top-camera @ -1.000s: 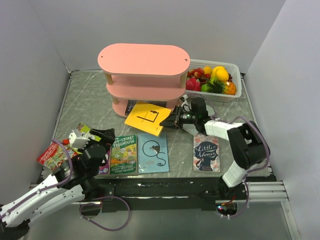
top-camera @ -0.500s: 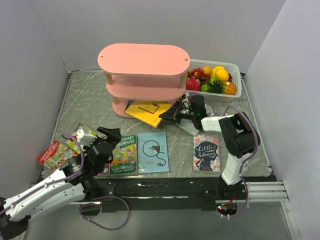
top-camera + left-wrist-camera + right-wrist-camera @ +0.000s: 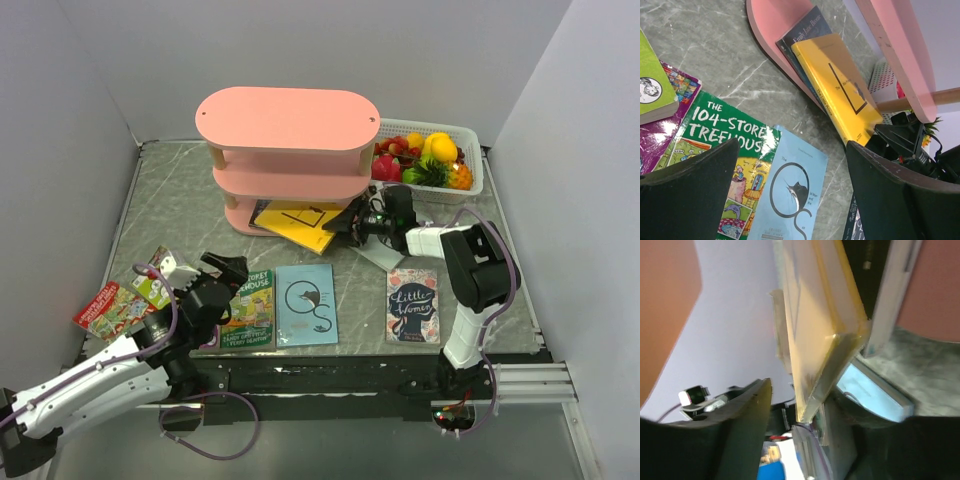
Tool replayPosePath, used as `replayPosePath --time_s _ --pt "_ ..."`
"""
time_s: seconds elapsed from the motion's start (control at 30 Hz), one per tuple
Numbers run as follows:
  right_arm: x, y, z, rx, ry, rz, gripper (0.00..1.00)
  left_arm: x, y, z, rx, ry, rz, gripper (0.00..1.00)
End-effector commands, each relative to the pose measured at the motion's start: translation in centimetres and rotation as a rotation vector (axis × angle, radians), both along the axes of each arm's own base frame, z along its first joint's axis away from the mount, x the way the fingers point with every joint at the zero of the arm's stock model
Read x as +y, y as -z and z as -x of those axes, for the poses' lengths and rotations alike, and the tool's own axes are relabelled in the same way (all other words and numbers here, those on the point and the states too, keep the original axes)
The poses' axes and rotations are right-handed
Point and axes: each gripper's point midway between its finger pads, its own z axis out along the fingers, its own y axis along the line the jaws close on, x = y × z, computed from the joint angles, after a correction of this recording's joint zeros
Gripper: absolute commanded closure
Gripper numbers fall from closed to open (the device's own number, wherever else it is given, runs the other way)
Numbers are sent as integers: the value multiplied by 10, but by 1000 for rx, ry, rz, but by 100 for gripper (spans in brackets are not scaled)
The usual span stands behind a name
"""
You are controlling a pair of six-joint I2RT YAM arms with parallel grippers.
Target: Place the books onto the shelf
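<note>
The pink shelf (image 3: pixel 288 150) stands at the back. A yellow book (image 3: pixel 298 225) leans on its lowest tier over a dark book (image 3: pixel 805 35). My right gripper (image 3: pixel 347 229) is at the yellow book's (image 3: pixel 820 305) near corner, which sits between the parted fingers with a gap on one side. My left gripper (image 3: pixel 222 275) hovers open and holds nothing above the green Treehouse book (image 3: pixel 248 308) and the light blue book (image 3: pixel 307 304). Little Women (image 3: pixel 413 305) lies at the right. The red (image 3: pixel 105 310) and lime green (image 3: pixel 155 285) books lie at the left.
A white basket (image 3: pixel 470 160) of fruit stands right of the shelf. A grey flat book (image 3: pixel 375 253) lies under my right wrist. A purple book (image 3: pixel 670 115) sits under the lime green one. Side walls close in the table.
The yellow book slid from the table further onto the lowest tier. My right gripper's jaws have widened around its corner. My left arm moved slightly right toward the Treehouse book.
</note>
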Motion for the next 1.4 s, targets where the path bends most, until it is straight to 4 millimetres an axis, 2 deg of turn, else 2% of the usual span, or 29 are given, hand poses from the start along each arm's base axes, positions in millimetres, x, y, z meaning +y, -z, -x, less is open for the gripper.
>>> replayPosePath --time_s 0.0,0.17,0.33,0.4,0.6,0.8,0.9,0.93,1.03,1.07,1.23,1.37 --pt "-5 -7 -13 -87 -7 61 42 -7 -3 -3 -16 18 6 5" --pt "-14 7 -7 -31 -3 153 38 -12 -1 -5 -11 35 -3 5" --pt "-26 9 -12 -56 20 302 37 -19 4 -5 9 55 -3 5" --pt "-31 10 -7 -45 13 344 37 -22 7 -5 17 66 1 4" --pt "-47 8 -8 -60 46 460 34 -26 10 -6 24 78 -2 4" --pt "-44 10 -3 -48 24 467 43 -28 12 -5 33 83 -2 4" --pt "-39 5 -4 -71 31 434 53 -27 14 -5 37 82 2 4" --pt "-36 6 -4 -70 26 432 61 -27 14 -4 38 84 4 4" --pt "-30 5 -8 -68 10 424 73 -27 15 -3 41 84 10 4" --pt "-28 3 -10 -71 12 419 75 -26 16 -2 42 84 9 4" --pt "-21 2 -18 -74 5 409 77 -23 18 0 46 80 9 4" --pt "-16 -7 -28 -102 18 381 79 -22 19 0 45 75 10 4"
